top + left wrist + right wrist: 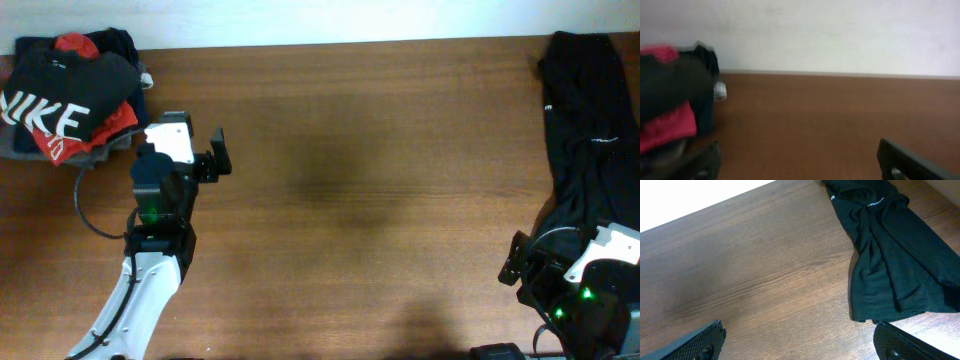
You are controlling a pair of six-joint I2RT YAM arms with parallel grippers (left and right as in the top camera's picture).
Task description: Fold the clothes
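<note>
Left claw (800,169) spread wide, empty; the clothes pile (670,110) beside it is blurred. Right claw (800,347) spread too, black garment (890,265) partly cut off.

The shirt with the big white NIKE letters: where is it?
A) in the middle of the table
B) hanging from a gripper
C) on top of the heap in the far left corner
C: the black NIKE shirt lies on top of the heap of clothes at the far left corner of the table.
</note>
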